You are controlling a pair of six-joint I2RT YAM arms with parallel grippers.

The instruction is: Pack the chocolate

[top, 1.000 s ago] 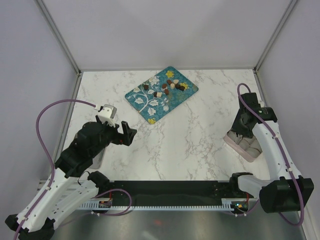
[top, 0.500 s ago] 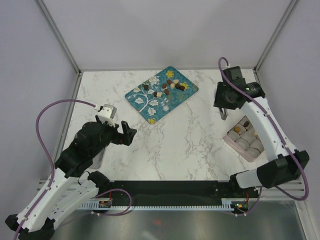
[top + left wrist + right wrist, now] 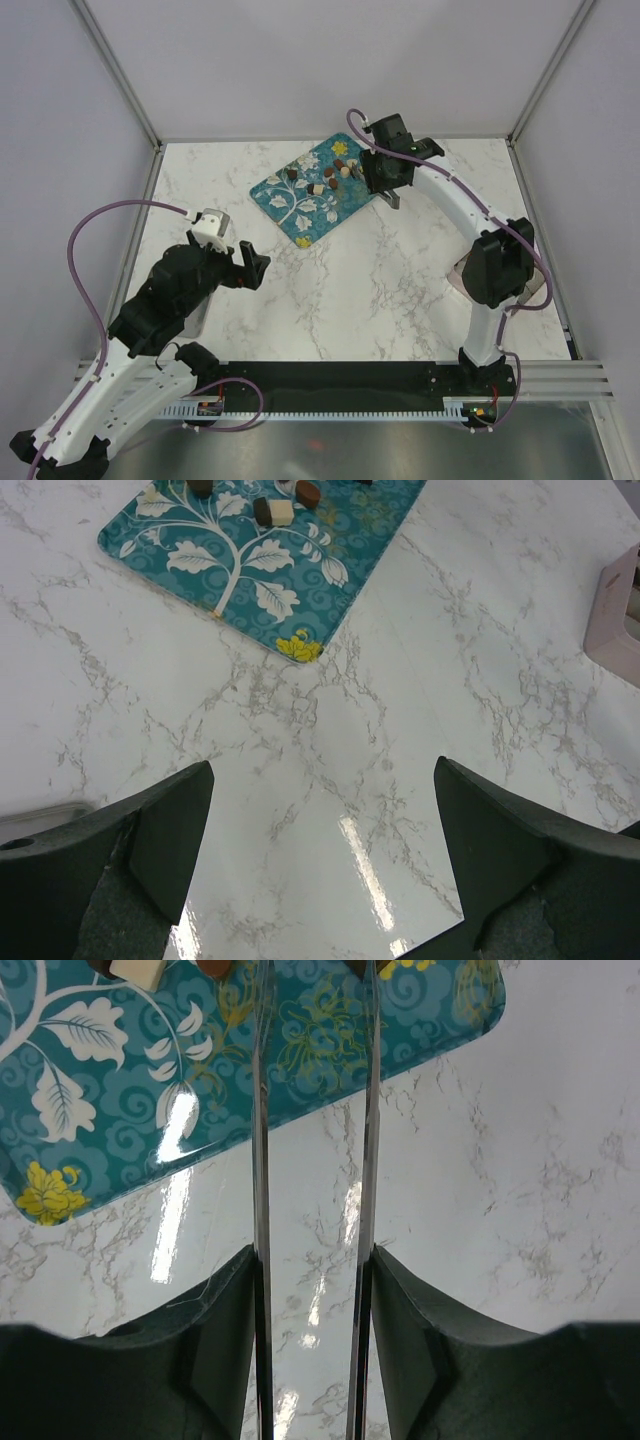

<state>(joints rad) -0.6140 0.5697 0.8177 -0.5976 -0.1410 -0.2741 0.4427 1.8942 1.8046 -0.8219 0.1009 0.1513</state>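
Note:
Several small dark brown, light brown and cream chocolates (image 3: 330, 180) lie on the far half of a teal flowered tray (image 3: 285, 200). My right gripper (image 3: 388, 185) holds metal tongs (image 3: 392, 197) above the tray's right end. In the right wrist view the tongs' two arms (image 3: 263, 1110) stand apart and empty, between the fingers of my right gripper (image 3: 312, 1260) and over the tray's edge (image 3: 330, 1050). A cream chocolate (image 3: 135, 968) shows at the top. My left gripper (image 3: 258, 268) is open and empty over bare marble (image 3: 325, 850), near the tray (image 3: 250, 560) and its chocolates (image 3: 272, 510).
A pink box (image 3: 456, 278) sits at the right, mostly hidden by the right arm; its corner shows in the left wrist view (image 3: 620, 610). A grey flat object (image 3: 195, 320) lies under the left arm. White walls close the table's far and side edges.
The right arm has swung from over the pink box at the right, across the table, to the tray's right end with the tongs. The left arm has not moved.

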